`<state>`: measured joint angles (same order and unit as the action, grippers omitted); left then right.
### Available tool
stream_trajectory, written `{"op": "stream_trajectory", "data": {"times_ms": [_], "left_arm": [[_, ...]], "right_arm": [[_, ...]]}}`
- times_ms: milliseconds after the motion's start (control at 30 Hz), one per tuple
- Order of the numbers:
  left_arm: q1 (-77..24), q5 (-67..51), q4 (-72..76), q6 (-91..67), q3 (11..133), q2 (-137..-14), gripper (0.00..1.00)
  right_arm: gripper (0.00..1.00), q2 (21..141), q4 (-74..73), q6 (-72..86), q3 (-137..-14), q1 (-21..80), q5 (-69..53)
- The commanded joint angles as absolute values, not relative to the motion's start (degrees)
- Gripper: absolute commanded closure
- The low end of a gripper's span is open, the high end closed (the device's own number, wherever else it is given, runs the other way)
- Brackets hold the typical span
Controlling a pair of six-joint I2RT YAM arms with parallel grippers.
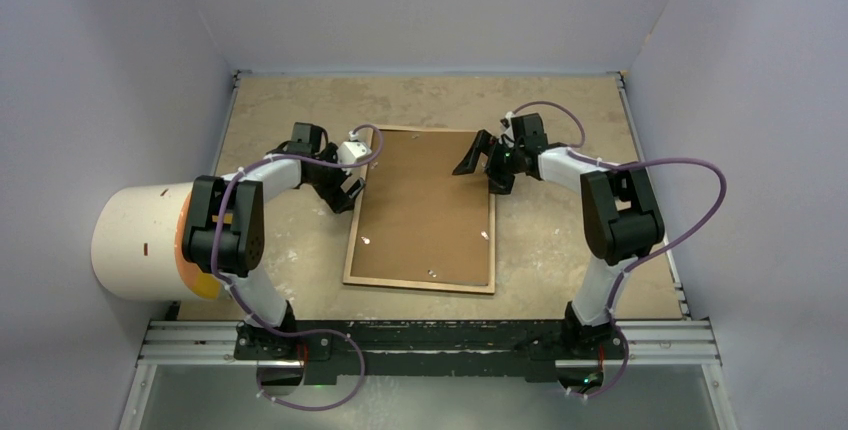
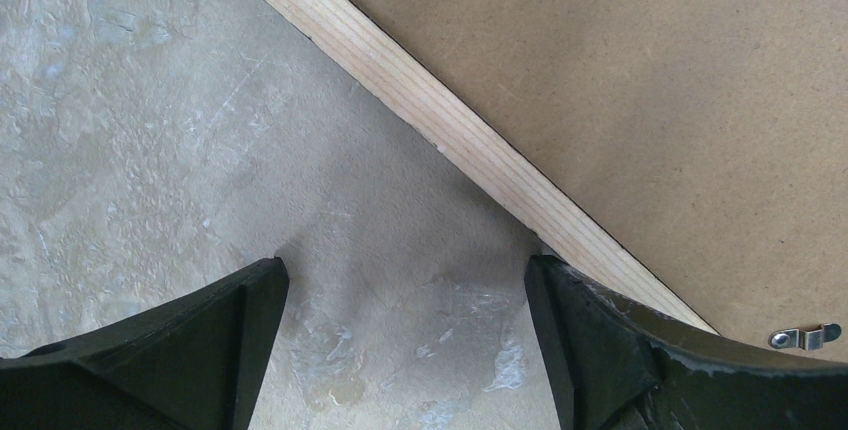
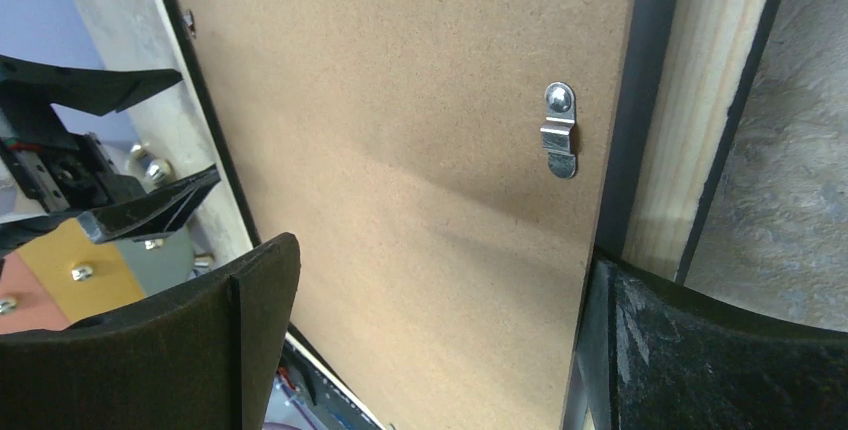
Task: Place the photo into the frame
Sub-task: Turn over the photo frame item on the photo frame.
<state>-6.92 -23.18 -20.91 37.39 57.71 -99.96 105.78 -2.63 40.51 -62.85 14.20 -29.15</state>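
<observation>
The left gripper [image 1: 348,190] was seen with its fingers spread wide and nothing held between them, low over the mottled table [image 2: 150,150] just left of the frame [image 1: 420,284]. In the left wrist view one fingertip [image 2: 590,320] was placed right at the outer edge of the frame's pale wooden rail; whether it touched could not be told. The other fingertip was set over bare table.

The right gripper [image 1: 483,168] was likewise spread and empty, positioned at the upper right of the frame. In the right wrist view one finger [image 3: 200,350] was seen over the backing board [image 3: 420,150] and the other at the board's right edge, by the gap inside the right rail.

The frame was laid flat at the centre of the top view, back side up, with its long sides running from the top of the picture towards the bottom. It was filled by the brown backing board. Small metal turn clips [image 3: 560,130] were seen on the board near its edges — one close to the right rail, others towards the lower edge.

At the far left of the top view a white cylinder [image 1: 135,240] was seen lying on its side, well apart from the frame.
</observation>
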Motion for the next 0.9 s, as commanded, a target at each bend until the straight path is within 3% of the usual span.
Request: {"op": "stream_trajectory", "data": {"times_ms": [0,233,867], "left_arm": [[-7.3,-23.7,-20.0,38.7,57.2,-98.0,0.05],[-7.3,-23.4,-20.4,39.1,57.2,-97.7,0.05],[-7.3,-22.4,-20.9,39.6,57.7,-97.5,0.05]], "right_arm": [[0.01,103.3,-7.5,37.6,-66.2,15.5,-26.1],[0.01,104.1,-11.5,36.3,-68.9,17.0,-22.9],[0.01,108.2,-32.5,29.3,-84.4,26.0,-0.5]]}}
